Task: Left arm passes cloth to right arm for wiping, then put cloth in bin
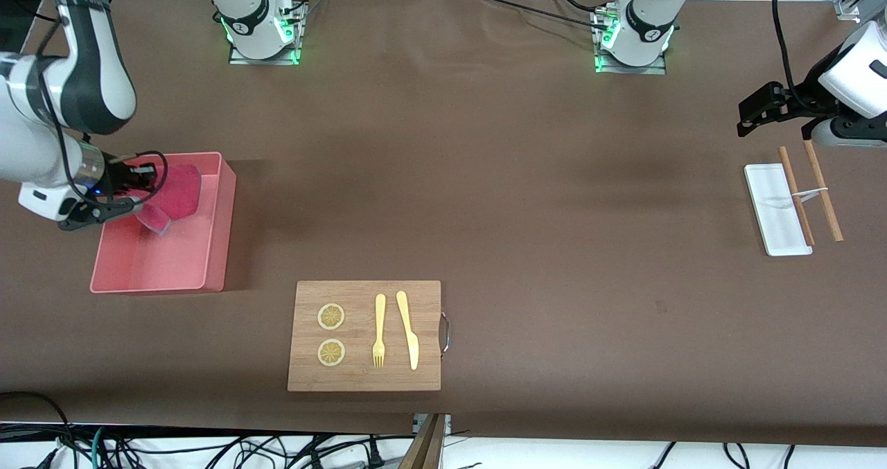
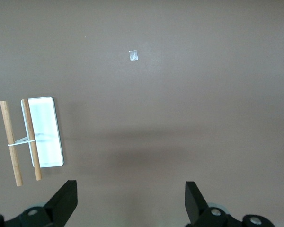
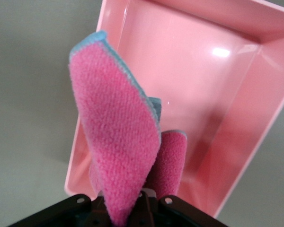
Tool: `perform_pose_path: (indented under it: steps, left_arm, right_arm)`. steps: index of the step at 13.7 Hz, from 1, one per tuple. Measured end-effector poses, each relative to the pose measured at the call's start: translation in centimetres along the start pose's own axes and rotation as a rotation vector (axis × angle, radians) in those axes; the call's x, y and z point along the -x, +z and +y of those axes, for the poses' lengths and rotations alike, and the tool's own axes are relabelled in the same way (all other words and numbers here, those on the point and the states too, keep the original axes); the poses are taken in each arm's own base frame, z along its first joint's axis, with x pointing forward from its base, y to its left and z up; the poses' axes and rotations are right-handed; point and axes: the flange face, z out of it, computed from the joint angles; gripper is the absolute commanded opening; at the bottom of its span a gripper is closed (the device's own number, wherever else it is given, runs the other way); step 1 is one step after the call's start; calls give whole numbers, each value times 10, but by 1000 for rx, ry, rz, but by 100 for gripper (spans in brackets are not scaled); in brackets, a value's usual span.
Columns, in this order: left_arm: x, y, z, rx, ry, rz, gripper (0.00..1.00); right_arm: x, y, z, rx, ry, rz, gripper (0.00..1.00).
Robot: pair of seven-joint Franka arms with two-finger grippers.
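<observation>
My right gripper (image 1: 142, 190) is shut on the pink cloth (image 1: 177, 192) with a blue edge and holds it over the pink bin (image 1: 215, 233) at the right arm's end of the table. In the right wrist view the cloth (image 3: 116, 137) hangs folded from the jaws above the bin's inside (image 3: 203, 85). My left gripper (image 1: 752, 112) is open and empty, up in the air near the white tray at the left arm's end. Its fingertips (image 2: 66, 196) show wide apart over bare table.
A wooden cutting board (image 1: 365, 335) with two lemon slices, a fork and a knife lies near the front camera. A small flat white tray (image 1: 776, 209) with two wooden sticks (image 1: 822, 190) lies at the left arm's end; it also shows in the left wrist view (image 2: 43, 131).
</observation>
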Motion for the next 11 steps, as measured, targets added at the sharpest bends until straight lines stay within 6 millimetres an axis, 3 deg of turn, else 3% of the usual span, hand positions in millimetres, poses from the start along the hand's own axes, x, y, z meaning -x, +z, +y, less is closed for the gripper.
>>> perform_pose_path:
  steps: [2, 4, 7, 11]
  left_arm:
    - [1, 1, 0, -1, 0, -11, 100]
    - [3, 1, 1, 6, 1, -22, 100]
    - [3, 1, 2, 20, 2, -26, 100]
    - [3, 0, 0, 24, -2, -26, 100]
  right_arm:
    - [-13, 19, 3, 9, -2, 30, 100]
    - [-16, 16, 5, 16, 0, 49, 100]
    - [-8, -24, -2, -2, 51, 87, 100]
    - [13, -98, -50, -9, 168, 105, 100]
